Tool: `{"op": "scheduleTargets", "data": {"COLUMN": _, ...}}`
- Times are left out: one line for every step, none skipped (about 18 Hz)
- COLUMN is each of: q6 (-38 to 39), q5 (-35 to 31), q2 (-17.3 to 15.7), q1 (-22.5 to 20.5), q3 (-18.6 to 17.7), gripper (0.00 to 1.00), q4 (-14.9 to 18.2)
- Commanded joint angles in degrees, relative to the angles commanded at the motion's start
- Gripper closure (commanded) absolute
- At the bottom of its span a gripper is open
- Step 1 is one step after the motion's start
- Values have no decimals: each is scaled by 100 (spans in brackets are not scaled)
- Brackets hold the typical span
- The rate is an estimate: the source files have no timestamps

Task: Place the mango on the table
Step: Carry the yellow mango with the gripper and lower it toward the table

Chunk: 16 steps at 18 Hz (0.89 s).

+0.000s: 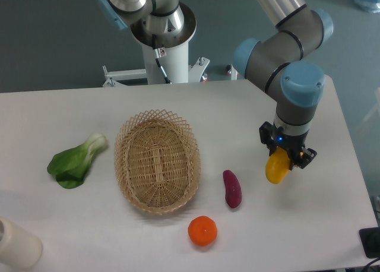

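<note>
The mango is a yellow fruit shading to orange at its upper end. It hangs nose-down in my gripper, which is shut on its upper end. It is over the right part of the white table. Its lower tip is clear of the surface. The gripper's black fingers flank the fruit, and its top is hidden between them.
An empty oval wicker basket stands at the middle. A dark purple vegetable lies left of the mango. A round orange fruit sits near the front. A leafy green lies at the left. A white cylinder is at the front left corner.
</note>
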State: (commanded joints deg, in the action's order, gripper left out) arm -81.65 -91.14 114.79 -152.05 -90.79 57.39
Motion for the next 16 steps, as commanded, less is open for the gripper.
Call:
{"op": "scheduleTargets", "data": {"q6": 0, "q5": -9, "q2": 0, "q1": 0, "q3": -26, "gripper": 70, "q4": -9}}
{"op": "scheduleTargets", "data": {"q6": -17, "q5": -9, "q2": -17, "q1": 0, "q3": -61, "gripper": 70, "q4": -9}}
{"op": "scheduleTargets", "data": {"q6": -26, "q5": -9, "q2": -35, "q1": 0, "q3": -131, "gripper": 70, "q4": -9}}
{"op": "scheduleTargets", "data": {"q6": -44, "q5": -61, "q2": -53, "q1": 9, "q3": -202, "gripper": 70, "q4": -17}}
{"op": "scheduleTargets", "data": {"q6": -105, "q5": -149, "q2": -61, "q1": 26, "q3": -211, "gripper": 69, "q4": -17}}
{"op": "scheduleTargets", "data": {"q6": -140, "q5": -210, "q2": -62, "q1": 96, "q3": -202, "gripper": 69, "q4": -17}}
{"op": "scheduleTargets", "data": {"q6": -141, "q5": -228, "q2": -62, "q1": 114, "q3": -211, "gripper": 69, "q4": -17}}
{"op": "scheduleTargets", "data": {"q6": -132, "q5": -289, "q2": -62, "q1": 149, "q3": -272, "gripper": 69, "q4": 0}}
{"op": "scheduleTargets", "data": {"q6": -123, "q5": -334, "q2": -70, "q1": 158, "q3": -342, "gripper": 69, "q4": -17}}
{"op": "scheduleTargets", "data": {"q6": -123, "q5": -334, "q2": -96, "q1": 193, "q3": -447, "gripper": 69, "q4": -26}}
{"op": "scheduleTargets", "data": {"q6": -132, "q5": -334, "q2": -114, "q1": 193, "q3": -544, "gripper": 70, "q4": -44}}
{"op": "scheduleTargets", "data": {"q6": -158, "q5": -325, "q2": -166, "q1": 193, "q3": -632, "gripper": 70, "q4": -44}}
{"op": "scheduleTargets", "data": {"q6": -228, "q5": -325, "q2": -228, "q1": 193, "q3": -729, "gripper": 70, "q4": -44}}
{"op": "scheduleTargets", "data": {"q6": -342, "q5": -325, "q2": -272, "q1": 185, "q3": -834, "gripper": 70, "q4": -53}}
{"op": "scheduleTargets", "data": {"q6": -508, "q5": -325, "q2": -342, "q1": 176, "q3": -966, "gripper": 70, "q4": -53}}
{"op": "scheduleTargets", "data": {"q6": -736, "q5": -325, "q2": -465, "q1": 158, "q3": -1228, "gripper": 70, "q4": -53}}
